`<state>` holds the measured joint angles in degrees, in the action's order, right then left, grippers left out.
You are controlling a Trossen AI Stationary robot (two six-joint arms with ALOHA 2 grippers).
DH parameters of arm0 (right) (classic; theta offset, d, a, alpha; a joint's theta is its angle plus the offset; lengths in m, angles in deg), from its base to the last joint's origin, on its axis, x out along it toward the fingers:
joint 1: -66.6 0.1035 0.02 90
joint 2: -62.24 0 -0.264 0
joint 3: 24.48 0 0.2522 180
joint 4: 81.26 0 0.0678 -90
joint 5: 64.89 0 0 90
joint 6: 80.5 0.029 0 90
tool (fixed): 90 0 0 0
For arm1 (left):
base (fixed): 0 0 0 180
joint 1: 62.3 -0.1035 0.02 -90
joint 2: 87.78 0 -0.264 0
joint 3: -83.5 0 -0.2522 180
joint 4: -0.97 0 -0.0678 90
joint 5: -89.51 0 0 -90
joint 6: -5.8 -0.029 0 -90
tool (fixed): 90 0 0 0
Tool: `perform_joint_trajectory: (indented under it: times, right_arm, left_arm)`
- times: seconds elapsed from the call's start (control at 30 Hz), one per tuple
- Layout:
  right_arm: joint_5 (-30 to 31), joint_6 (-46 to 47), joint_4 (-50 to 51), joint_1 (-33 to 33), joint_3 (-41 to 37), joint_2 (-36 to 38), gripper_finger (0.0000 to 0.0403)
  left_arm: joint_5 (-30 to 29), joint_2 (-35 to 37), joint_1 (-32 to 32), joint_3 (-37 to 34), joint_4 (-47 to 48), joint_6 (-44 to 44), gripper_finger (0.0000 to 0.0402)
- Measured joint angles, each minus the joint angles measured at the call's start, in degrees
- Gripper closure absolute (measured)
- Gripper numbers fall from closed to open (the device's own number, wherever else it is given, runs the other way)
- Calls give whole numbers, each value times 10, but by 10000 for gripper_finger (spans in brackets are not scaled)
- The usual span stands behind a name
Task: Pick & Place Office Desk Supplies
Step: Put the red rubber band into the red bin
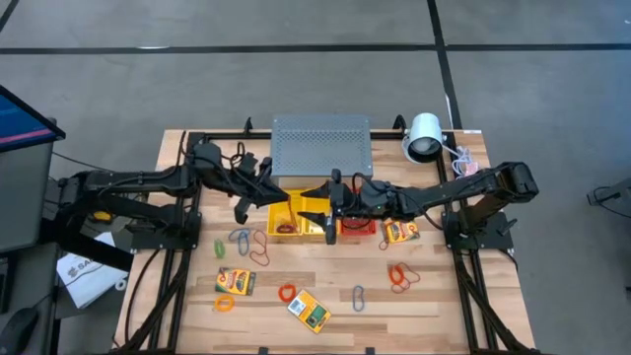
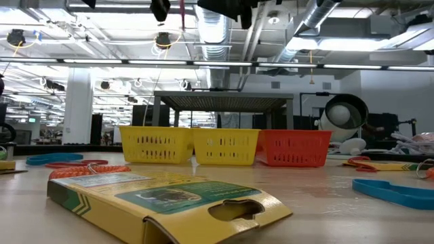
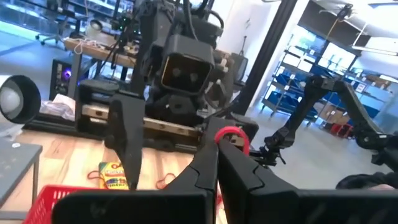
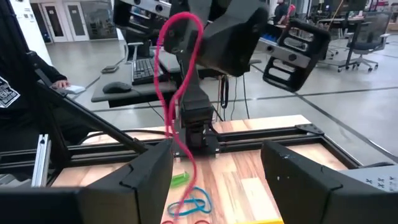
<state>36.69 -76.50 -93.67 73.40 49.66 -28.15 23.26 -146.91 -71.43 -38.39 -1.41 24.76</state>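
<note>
I can read no text for certain. The card box point(image 2: 163, 200) nearest the low camera and the box point(image 3: 112, 174) past my left wrist carry print, but too blurred to read.

Desk supplies, scattered on the wooden table
Three yellow-and-green card boxes point(image 1: 237, 281) lie flat; band loops point(image 1: 287, 292), some blue-grey, lie around them. One pink-red band point(image 4: 177, 81) hangs pinched in my left fingers point(image 3: 205, 165).

Pale wood tabletop point(image 1: 434, 296), perforated metal box point(image 1: 320, 146)
</note>
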Motion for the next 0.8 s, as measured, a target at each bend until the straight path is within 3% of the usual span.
perform_joint_trajectory:
  times: [0.27,0.8]
  right_arm:
    - [-39,1,-37,-2,1,-9,168]
    - [-86,13,-107,-21,9,-62,168]
  left_arm:
    - [2,-11,1,0,-43,8,401]
    - [6,-18,5,0,-45,10,401]
